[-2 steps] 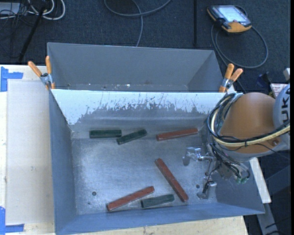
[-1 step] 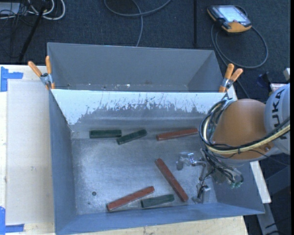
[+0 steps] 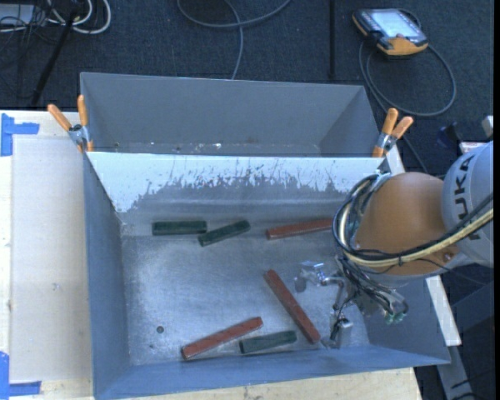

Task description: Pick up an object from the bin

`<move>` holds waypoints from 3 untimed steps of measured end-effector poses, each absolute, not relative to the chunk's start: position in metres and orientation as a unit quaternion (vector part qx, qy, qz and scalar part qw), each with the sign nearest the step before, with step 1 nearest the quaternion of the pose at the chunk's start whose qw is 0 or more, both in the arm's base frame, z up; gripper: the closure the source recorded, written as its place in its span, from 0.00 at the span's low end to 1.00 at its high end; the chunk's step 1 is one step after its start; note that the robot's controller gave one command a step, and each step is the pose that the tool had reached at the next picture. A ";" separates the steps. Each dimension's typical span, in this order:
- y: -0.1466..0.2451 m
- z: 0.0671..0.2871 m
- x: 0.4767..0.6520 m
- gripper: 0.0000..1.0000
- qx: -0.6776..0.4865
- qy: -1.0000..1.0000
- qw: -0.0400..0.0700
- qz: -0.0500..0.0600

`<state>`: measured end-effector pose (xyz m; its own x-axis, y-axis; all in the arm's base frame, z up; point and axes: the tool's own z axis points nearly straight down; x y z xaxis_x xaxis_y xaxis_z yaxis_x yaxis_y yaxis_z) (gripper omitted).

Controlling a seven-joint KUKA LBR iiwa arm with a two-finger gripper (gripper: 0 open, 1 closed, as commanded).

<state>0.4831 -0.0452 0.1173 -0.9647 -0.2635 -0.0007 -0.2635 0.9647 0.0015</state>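
1. Six flat, narrow sticks lie loose on the scuffed metal floor of the grey bin (image 3: 233,132), three of them reddish-brown and three dark green, all straight with squared ends.
2. The pincer (image 3: 327,305) hangs low over the right part of the floor, under the arm's smooth orange cover (image 3: 404,219) and a loop of cables (image 3: 350,223). Whether it is spread or pressed together cannot be told, and nothing shows as pinched in it.
3. The nearest thing is a reddish-brown stick (image 3: 290,305) just to the pincer's left. Its long axis runs on a slant, the far end pointing up and left, the near end down and right, close beside the pincer's lower metal part. Whether they touch cannot be told.
4. A short dark green stick (image 3: 267,341) lies below and left of the pincer, almost level, with its right end near the slanted stick's lower end.
5. Further left lies another reddish-brown stick (image 3: 222,338), tilted slightly up to the right.
6. Above the pincer, by the back slope, a third reddish-brown stick (image 3: 298,230) lies nearly level.
7. Well apart, up and to the left, lie two more green sticks (image 3: 179,227) (image 3: 224,232).
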 end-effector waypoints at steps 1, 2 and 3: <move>-0.055 0.163 0.504 0.00 -0.189 0.982 -0.003 0.002; -0.012 0.153 0.499 0.00 -0.296 0.955 0.005 -0.002; -0.009 0.084 0.488 0.00 -0.380 0.925 0.002 0.000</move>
